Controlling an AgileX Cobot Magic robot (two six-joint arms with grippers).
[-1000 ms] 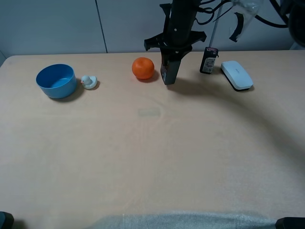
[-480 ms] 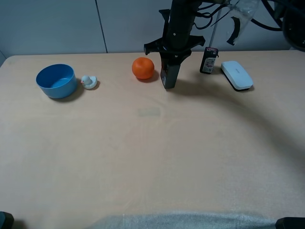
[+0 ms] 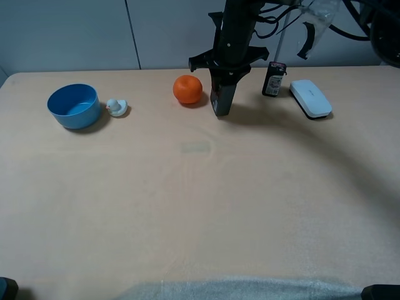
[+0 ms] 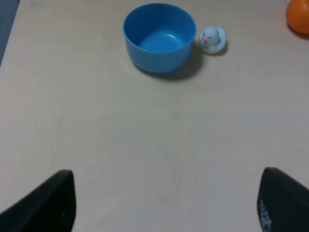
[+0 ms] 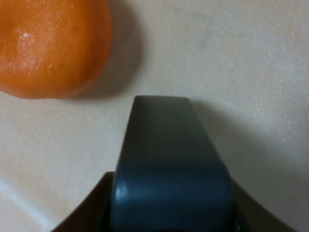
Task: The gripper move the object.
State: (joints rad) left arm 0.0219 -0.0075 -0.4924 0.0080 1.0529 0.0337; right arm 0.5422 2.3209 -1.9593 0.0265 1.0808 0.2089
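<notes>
The object, a tall dark green-black box (image 3: 222,100), stands upright at the back middle of the table, just right of an orange ball (image 3: 187,89). My right gripper (image 3: 225,74) comes down from above and is shut on the box's upper part. In the right wrist view the box (image 5: 169,154) fills the middle, with the ball (image 5: 48,43) close beside it but apart. The box's base touches the table. My left gripper (image 4: 166,205) is open and empty, high over bare table.
A blue bowl (image 3: 75,115) and a small white duck (image 3: 116,107) sit at the back left. A small black packet (image 3: 274,79) and a white flat device (image 3: 310,98) lie right of the box. The table's back edge meets a grey wall.
The right gripper and the box shifted slightly towards the front and straightened from a small tilt one second ago. Nothing has visibly moved in the last half second.
</notes>
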